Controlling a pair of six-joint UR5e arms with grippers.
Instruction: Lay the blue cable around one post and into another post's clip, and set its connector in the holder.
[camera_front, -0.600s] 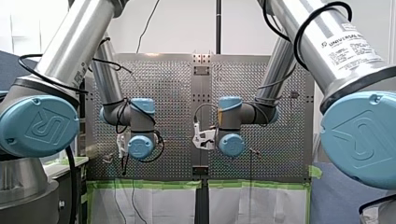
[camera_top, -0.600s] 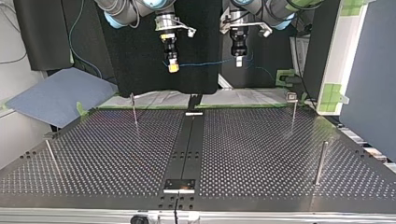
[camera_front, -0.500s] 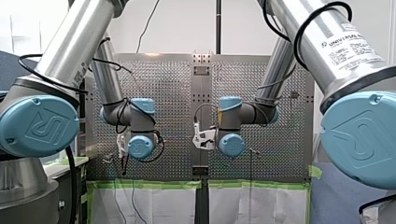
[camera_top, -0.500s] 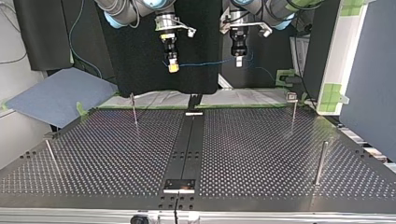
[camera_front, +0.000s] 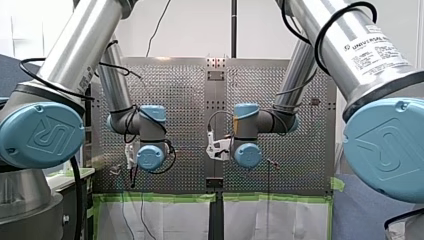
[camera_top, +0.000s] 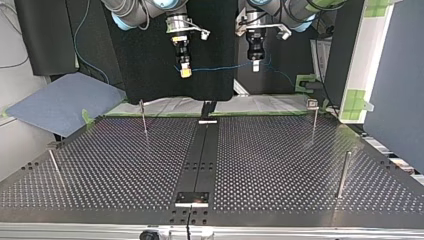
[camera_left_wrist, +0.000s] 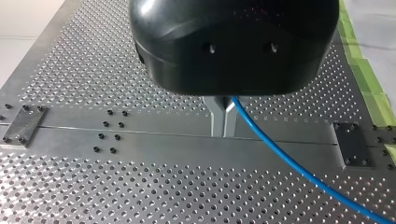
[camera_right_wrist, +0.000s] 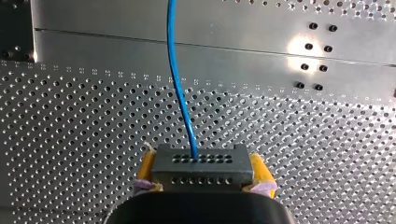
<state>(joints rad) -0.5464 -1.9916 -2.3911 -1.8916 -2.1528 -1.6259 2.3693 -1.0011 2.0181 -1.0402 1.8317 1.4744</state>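
In the top view both grippers hang high above the table's far edge, with the thin blue cable (camera_top: 220, 67) stretched between them. My right gripper (camera_top: 185, 73) has its yellow pads shut on the cable's dark grey connector (camera_right_wrist: 200, 173). The cable (camera_right_wrist: 180, 84) runs straight out ahead of the connector. My left gripper (camera_top: 256, 66) is black, and its metal fingers (camera_left_wrist: 217, 116) are shut on the cable (camera_left_wrist: 289, 163), which trails off to one side below them. Thin posts (camera_top: 144, 118) (camera_top: 314, 120) (camera_top: 343, 175) (camera_top: 54, 165) stand on the perforated table (camera_top: 280, 170).
A black strip (camera_top: 202, 155) runs down the table's middle, with a small plate (camera_top: 192, 198) at its near end in the top view and another (camera_top: 207, 121) at its far end. Green tape (camera_front: 165, 198) edges the board. A blue pad (camera_top: 60, 102) lies off the table's far-left corner.
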